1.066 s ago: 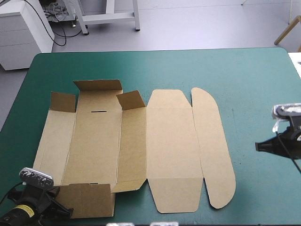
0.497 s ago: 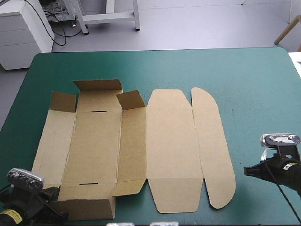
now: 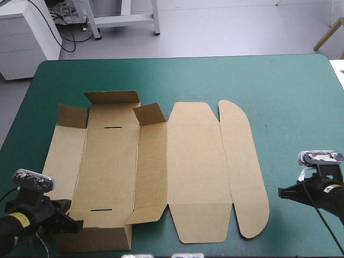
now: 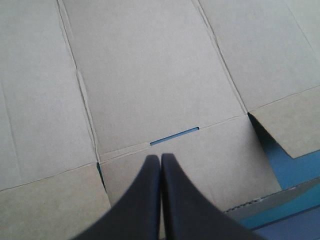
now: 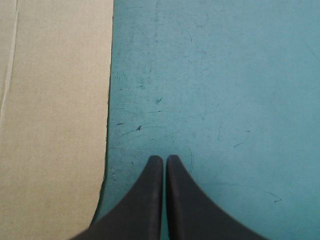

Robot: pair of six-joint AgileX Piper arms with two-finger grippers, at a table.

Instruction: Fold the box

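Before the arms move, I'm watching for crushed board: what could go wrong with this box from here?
1. The left tool, shut, sits over the near flap by the slot; pressing down may crease the box off its score line.
2. The right tool, shut, hovers over the teal-green cover beside the rounded flap; pushing sideways may slide the whole sheet rather than lift it.
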